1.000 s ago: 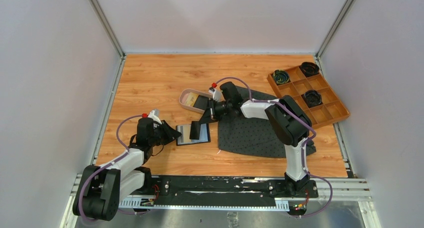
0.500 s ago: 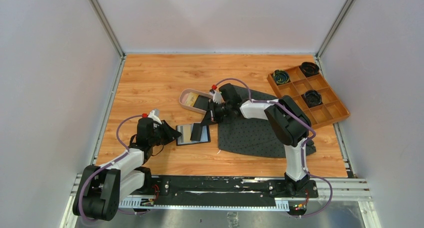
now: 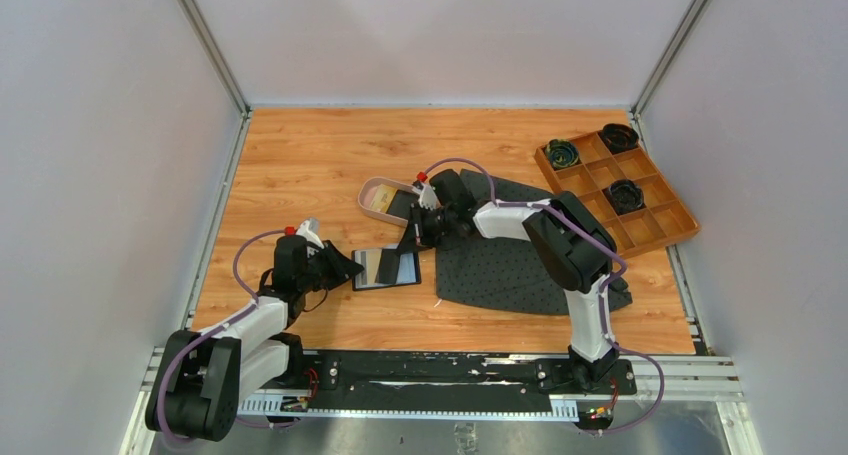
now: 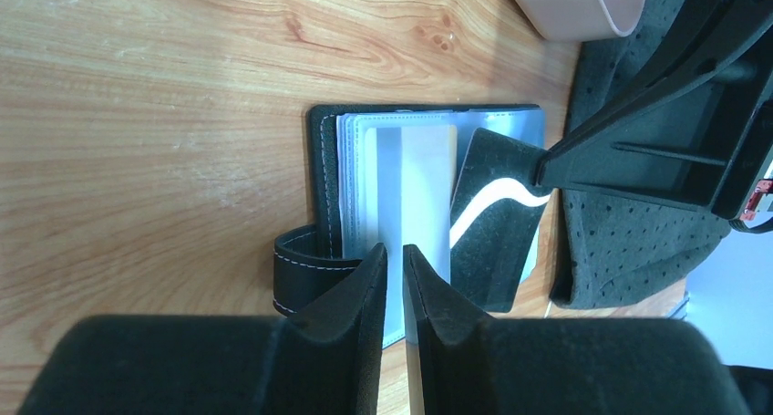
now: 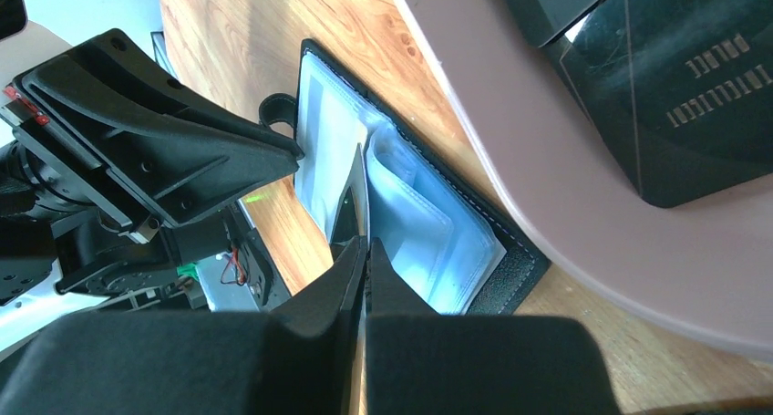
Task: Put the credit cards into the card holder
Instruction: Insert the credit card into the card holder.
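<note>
The card holder (image 3: 372, 271) lies open on the wood, its clear sleeves (image 4: 401, 173) facing up and its snap tab (image 4: 299, 271) curling off the left side. My left gripper (image 3: 348, 265) is at its left edge, jaws nearly together on the edge of the sleeves (image 4: 394, 251). My right gripper (image 3: 412, 237) is shut on a black credit card (image 4: 497, 223) with a white wavy stripe. That card shows edge-on (image 5: 351, 196) in the right wrist view, its far end down among the holder's sleeves (image 5: 428, 223). Another black card (image 5: 675, 96) and a gold one (image 3: 378, 203) lie in the pinkish tray.
The pinkish tray (image 3: 368, 189) sits just behind the holder, close to my right wrist. A black dotted mat (image 3: 510, 260) covers the middle right. An orange-brown compartmented box (image 3: 655, 225) with dark round items stands at the back right.
My right gripper has edged left toward the holder with the black card, which now stands steeper over the sleeves. The left gripper and the holder have stayed put.
</note>
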Motion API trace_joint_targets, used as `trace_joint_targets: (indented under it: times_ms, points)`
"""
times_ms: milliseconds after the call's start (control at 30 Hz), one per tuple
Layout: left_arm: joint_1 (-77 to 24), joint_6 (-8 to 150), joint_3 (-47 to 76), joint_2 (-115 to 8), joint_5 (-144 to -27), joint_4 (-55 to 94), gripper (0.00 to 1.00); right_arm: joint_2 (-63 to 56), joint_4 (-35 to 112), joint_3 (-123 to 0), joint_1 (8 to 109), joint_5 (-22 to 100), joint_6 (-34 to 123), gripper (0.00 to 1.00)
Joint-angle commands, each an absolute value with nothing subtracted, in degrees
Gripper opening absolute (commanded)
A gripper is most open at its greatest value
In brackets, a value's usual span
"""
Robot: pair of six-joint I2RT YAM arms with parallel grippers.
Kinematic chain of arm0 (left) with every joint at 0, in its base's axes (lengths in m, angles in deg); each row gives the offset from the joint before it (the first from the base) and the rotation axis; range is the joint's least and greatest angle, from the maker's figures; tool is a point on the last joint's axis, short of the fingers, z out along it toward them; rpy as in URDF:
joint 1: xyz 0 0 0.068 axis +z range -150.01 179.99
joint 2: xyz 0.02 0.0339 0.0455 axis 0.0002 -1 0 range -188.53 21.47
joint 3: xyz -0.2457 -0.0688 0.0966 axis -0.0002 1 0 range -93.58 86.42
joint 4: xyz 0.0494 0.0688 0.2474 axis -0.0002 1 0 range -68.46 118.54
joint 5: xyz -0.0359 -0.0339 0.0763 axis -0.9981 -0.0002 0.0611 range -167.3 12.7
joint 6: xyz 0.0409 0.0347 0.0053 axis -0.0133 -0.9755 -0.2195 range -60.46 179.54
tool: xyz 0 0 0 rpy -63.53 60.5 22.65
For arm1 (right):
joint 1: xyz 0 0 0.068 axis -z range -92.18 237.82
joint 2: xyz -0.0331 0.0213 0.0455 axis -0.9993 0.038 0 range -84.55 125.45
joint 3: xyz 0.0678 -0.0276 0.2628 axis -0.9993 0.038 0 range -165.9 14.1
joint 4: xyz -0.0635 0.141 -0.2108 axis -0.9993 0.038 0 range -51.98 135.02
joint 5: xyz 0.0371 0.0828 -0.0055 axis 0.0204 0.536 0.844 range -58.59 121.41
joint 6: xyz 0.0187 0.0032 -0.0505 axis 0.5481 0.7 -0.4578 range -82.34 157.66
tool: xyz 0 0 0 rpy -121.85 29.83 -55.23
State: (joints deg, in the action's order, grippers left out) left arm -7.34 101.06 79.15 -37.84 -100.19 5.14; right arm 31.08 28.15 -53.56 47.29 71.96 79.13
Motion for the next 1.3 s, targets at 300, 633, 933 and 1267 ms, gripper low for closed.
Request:
trace_joint_targets:
  times_ms: [300,633,933,1267]
  points:
    - [-7.7,99.6,80.4,-37.7,-100.3,6.9,0.19,32.4,33.0,-54.8,44.7,66.7,78.5,0.0]
    - [-7.7,99.3,80.2,-37.9,-101.1,6.9,0.2,34.4,36.1,-57.2,44.0,64.3,78.2,0.0]
    - [-7.7,99.3,79.6,-38.2,-102.4,6.9,0.22,37.3,35.4,-60.2,43.1,66.1,79.7,0.0]
    - [-7.7,101.6,76.9,-35.2,-105.1,7.7,0.43,37.4,33.4,-61.7,42.9,69.5,77.0,0.18]
